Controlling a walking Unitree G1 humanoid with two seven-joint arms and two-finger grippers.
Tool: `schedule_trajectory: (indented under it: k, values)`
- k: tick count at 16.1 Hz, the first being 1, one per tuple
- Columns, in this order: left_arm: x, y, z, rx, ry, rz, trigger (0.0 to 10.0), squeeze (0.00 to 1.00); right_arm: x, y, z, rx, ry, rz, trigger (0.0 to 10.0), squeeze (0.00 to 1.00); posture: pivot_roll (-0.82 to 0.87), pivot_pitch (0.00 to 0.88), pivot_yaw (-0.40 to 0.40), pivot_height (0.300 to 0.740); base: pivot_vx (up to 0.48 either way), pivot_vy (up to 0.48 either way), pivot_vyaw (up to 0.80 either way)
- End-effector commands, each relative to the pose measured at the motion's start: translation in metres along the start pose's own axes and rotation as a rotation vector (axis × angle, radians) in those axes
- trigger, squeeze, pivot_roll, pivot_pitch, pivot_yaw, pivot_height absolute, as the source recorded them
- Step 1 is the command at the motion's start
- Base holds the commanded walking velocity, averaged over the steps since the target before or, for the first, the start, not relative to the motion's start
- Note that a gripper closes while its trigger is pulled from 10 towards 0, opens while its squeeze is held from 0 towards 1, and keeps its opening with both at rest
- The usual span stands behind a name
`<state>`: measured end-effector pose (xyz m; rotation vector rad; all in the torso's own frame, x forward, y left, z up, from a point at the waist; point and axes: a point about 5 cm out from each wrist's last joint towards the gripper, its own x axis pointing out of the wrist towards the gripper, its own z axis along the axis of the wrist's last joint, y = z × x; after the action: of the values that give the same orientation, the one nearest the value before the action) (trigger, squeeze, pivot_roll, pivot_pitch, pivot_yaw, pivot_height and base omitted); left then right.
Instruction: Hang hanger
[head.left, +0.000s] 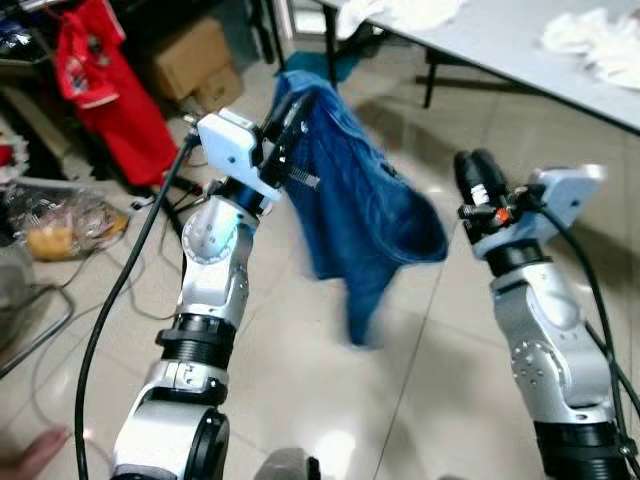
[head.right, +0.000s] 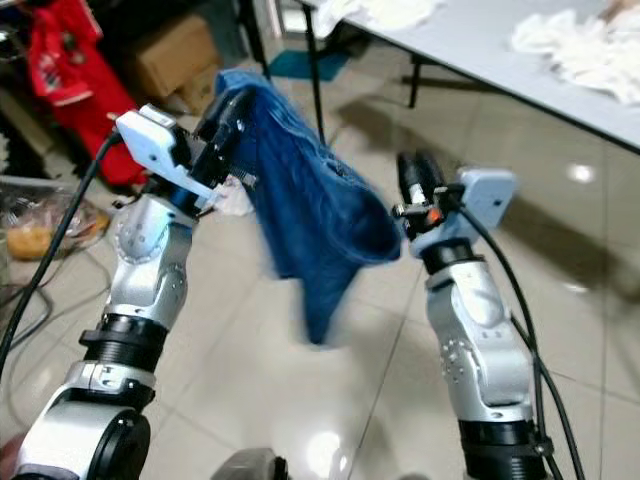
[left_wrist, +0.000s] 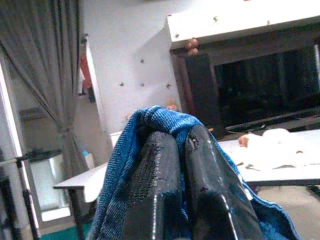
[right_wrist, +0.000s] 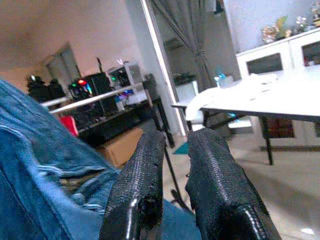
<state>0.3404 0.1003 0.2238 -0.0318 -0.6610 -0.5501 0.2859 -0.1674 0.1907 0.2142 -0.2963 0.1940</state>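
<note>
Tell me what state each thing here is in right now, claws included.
Denim garment: draped over the left claw, hanging above the floor.
Left claw: raised, fingers close together under the denim.
Right claw: raised beside the garment, fingers nearly together, holding nothing.
White cloths: crumpled on the grey table.

A: Where's the garment (head.left: 350, 215)?
B: Mid-scene, draped over the left gripper (head.left: 290, 125), hanging btwn both arms above the floor (head.left: 430, 370). Right gripper (head.left: 478, 180) just beside its right edge.
A: Table (head.left: 520, 50)?
B: Behind, to the right; cloths (head.left: 595, 40) on its top near the front edge.
A: Left side?
B: Shirt (head.left: 100, 80) hangs far left, box (head.left: 190, 60) beside it, bag (head.left: 60, 225) on the floor in front.
</note>
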Motion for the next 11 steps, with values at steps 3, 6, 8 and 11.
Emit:
schedule_trajectory:
  k: [3, 6, 8, 11]
  values:
    - [0.0045, -0.0024, 0.0056, 0.003, -0.024, -0.008, 0.0, 0.0, -0.0009, -0.0017, 0.0002, 0.015, -0.006, -0.009, 10.0, 0.0, -0.19, 0.015, 0.161, 0.74, 0.0, 0.0, 0.0]
    - [0.0071, -0.0033, 0.0061, -0.003, -0.03, -0.008, 0.0, 0.0, -0.0004, -0.0031, 0.0027, -0.009, -0.027, -0.006, 10.0, 0.0, -0.19, 0.008, 0.158, 0.74, 0.0, 0.0, 0.0]
    - [0.008, -0.0032, 0.0063, -0.004, -0.032, -0.007, 0.0, 0.0, 0.0017, -0.0022, 0.0034, -0.018, -0.038, 0.003, 10.0, 0.0, -0.18, 0.003, 0.157, 0.74, 0.0, 0.0, 0.0]
    - [0.0078, -0.0034, 0.0069, -0.004, -0.035, -0.004, 0.0, 0.0, 0.0048, -0.0025, 0.0027, -0.023, -0.035, 0.002, 10.0, 0.0, -0.18, 0.0, 0.155, 0.74, 0.0, 0.0, 0.0]
